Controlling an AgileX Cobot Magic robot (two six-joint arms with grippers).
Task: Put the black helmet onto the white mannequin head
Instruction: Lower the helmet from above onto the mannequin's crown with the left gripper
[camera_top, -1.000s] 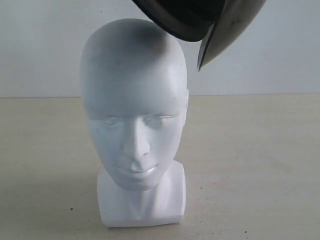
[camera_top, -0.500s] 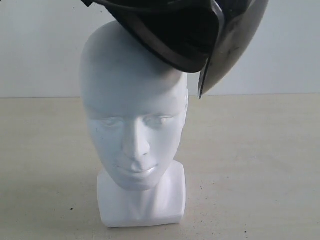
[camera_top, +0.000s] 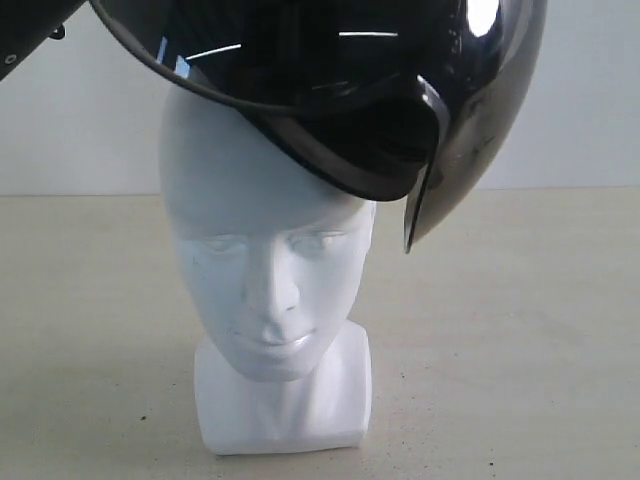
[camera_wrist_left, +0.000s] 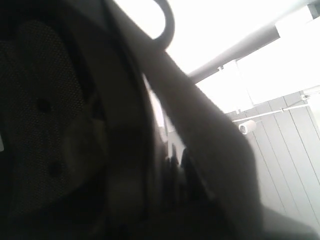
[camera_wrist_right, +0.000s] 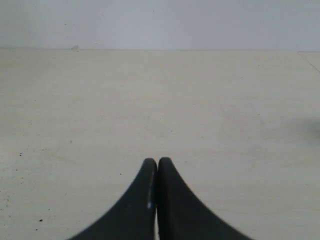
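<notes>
I read the black helmet as deep black above the white mannequin head, with thin white glints across it. Its visor is smoky grey-brown. The head itself is plain glossy white with soft grey shading. Around the head the tabletop is pale beige, flecked with tiny dark specks; behind the head the wall is flat off-white. My right tool is solid black. The helmet's lining shows a dark grey fine mesh.

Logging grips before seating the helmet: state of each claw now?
Left claw: closed, holding the black helmet.
Right claw: closed, empty.
</notes>
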